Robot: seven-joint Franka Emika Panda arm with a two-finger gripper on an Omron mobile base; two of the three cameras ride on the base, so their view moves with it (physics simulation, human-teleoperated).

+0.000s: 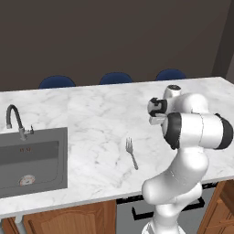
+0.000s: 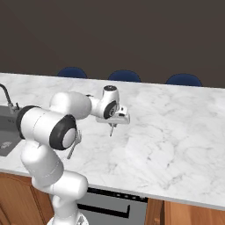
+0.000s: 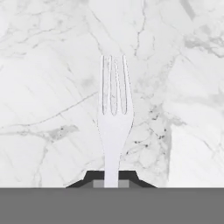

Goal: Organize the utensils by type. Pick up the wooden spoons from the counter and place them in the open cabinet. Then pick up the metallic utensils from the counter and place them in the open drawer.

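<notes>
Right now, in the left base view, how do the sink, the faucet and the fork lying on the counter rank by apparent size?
1. sink, by far the largest
2. faucet
3. fork, close to the faucet in length but much thinner

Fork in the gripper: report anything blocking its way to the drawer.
Nothing visible does. The gripper is shut on the fork, over bare counter. A second fork lies on the counter toward the sink. The drawer cannot be made out, so the path's end is unchecked.
</notes>
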